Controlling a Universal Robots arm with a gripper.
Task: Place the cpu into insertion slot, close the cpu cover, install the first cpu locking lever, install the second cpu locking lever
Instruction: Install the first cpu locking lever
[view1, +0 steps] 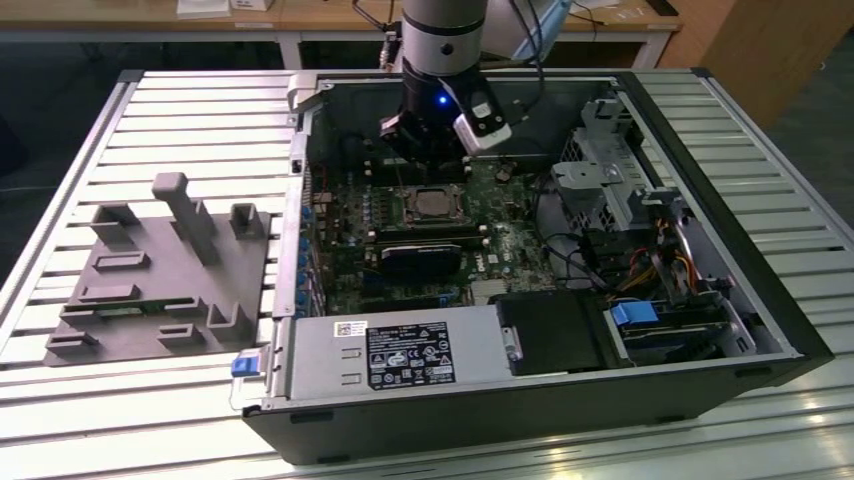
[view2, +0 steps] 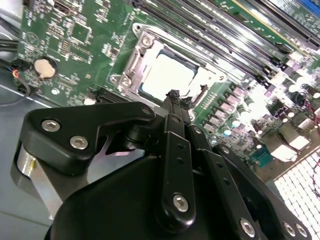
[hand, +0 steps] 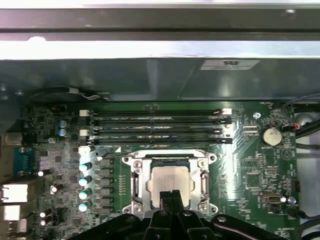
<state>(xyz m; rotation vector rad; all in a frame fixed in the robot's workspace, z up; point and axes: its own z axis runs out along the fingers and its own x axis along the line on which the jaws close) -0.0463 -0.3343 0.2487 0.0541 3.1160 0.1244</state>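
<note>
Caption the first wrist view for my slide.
Shut black pincer over the dull silver square cpu framed by its metal cover.

We find open room straight above the cpu (hand: 171, 179) and cpu cover (hand: 139, 176), where the gripper (hand: 170, 194) hangs. The memory slots (hand: 155, 125) run just beside one edge, the case wall (hand: 160, 50) rises beyond them, capacitors (hand: 85, 180) line another side, and a black block (view1: 420, 258) sits near.

A black computer case (view1: 534, 420) is lying open on a grey slatted tabletop (view1: 174, 110). A grey plastic holder (view1: 160, 275) is sitting just beside the case, on the exterior view's left. Inside the case, a green board (view1: 340, 270) is lying flat. A silver power box (view1: 387, 355) and a black box (view1: 561, 335) are sitting side by side. Long black memory slots (hand: 155, 122) are running across the board, and a round battery (hand: 271, 135) is shining nearby.
</note>
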